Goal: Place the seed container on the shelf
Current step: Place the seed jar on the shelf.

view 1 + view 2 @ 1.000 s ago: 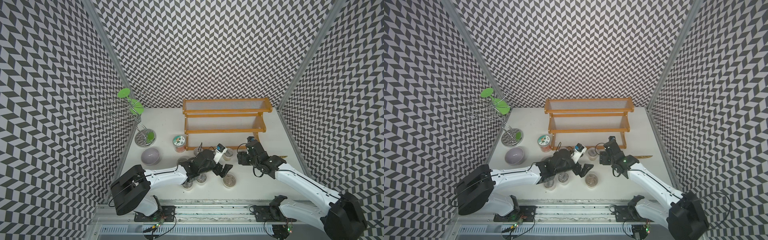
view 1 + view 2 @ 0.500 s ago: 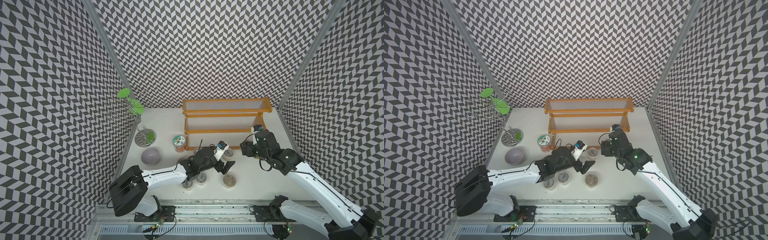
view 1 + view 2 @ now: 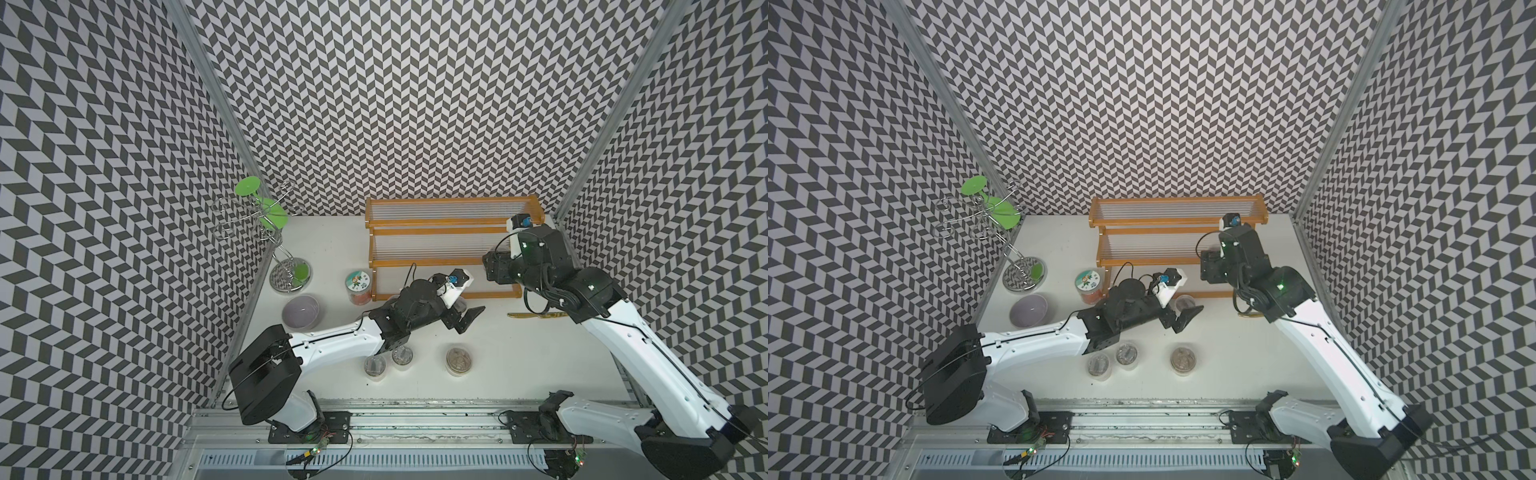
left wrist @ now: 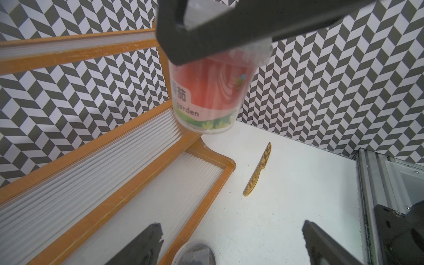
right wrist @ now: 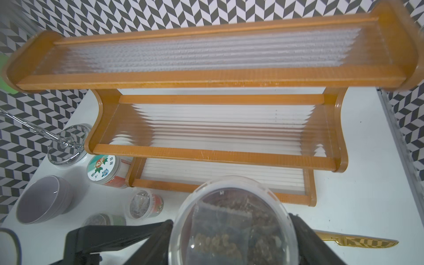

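item 1, nearest the rail: three small clear-lidded tubs (image 3: 402, 356) upright on the white worktop (image 3: 519, 365), two just beside each other, the third apart. brownish fill shows under each lid; labels not readable.

item 2: left claw (image 4: 230, 226), fingers spread wide, gripping nothing. a fourth small tub (image 4: 195, 252) with dark fill stands low between them, nearer one finger.

item 3: lilac bowl (image 3: 301, 311), upright, bare inside.

item 4: gold patterned knife (image 3: 536, 315), flat on the worktop just off the shelf's right foot.

item 5: jar with printed lid (image 5: 104, 169), showing cartoon figures and chinese characters too small to read. orange-red below the lid. stands just beside the shelf's left front corner.

item 6: seed container (image 4: 211, 91), a clear tub with a red label. the label carries a chinese character "茄", the word "garden" under it, and a green leaf band at the base. brown seeds and a clear packet show through the lid. right claw (image 5: 234, 241) is clamped on its rim, holding it over the right end of the shelf (image 3: 428, 262). its base is by the middle tier's end; contact cannot be told.

item 7, farthest: silver wire stand (image 3: 286, 278) with green discs, left rear corner.
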{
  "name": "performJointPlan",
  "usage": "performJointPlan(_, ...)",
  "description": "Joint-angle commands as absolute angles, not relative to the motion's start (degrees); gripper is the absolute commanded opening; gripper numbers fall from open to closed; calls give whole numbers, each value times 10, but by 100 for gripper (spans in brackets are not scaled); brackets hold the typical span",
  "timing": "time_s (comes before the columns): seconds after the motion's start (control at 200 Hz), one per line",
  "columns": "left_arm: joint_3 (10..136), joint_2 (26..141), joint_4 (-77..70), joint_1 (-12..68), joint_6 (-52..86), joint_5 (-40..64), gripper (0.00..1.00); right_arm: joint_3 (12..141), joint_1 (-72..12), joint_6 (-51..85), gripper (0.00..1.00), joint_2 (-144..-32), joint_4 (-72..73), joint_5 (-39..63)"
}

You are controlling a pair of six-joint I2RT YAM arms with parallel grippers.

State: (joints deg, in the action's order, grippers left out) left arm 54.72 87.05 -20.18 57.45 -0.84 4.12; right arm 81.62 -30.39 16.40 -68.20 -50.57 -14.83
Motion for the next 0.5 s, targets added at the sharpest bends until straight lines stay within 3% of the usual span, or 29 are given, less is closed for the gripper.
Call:
performJointPlan(0.0,564,875,-198,572,-21,37,99,870,-284,136,77,-706,-507,-160)
performJointPlan(0.496,575,865,-186,559,-24,39,100,1064,-146,95,77,-852,-521,-93)
